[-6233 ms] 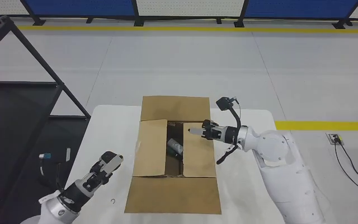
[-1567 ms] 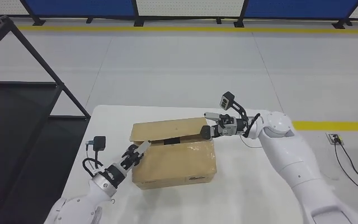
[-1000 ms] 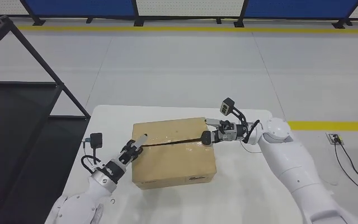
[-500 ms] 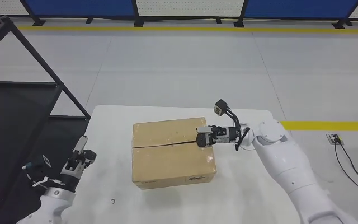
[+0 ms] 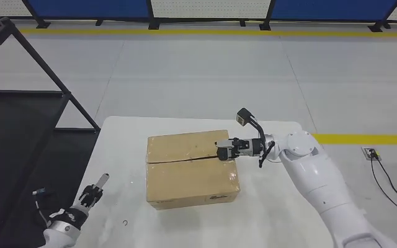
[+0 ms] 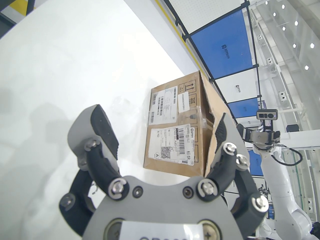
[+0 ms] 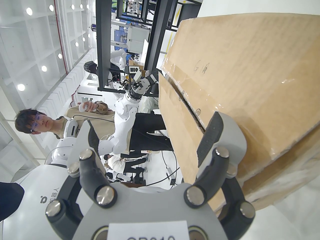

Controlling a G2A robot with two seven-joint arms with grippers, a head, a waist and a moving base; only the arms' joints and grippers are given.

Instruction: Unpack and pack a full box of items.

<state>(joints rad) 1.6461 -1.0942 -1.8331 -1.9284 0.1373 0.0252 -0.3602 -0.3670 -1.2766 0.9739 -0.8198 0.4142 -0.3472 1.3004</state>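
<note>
The flat-topped brown cardboard box [image 5: 189, 167] is set mid-frame. Empty right fingers [image 7: 212, 136] are spread at its right edge; empty left fingers [image 6: 103, 131] are spread, lower left.

White table [image 5: 124, 149], black rack [image 5: 25, 136] alongside, yellow floor line [image 5: 347, 139].

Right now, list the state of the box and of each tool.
box: closed, top flaps folded down and meeting at a seam, upright.
left tool: open, empty, well clear of the box.
right tool: open, empty, at the box's top edge by the seam.
</note>
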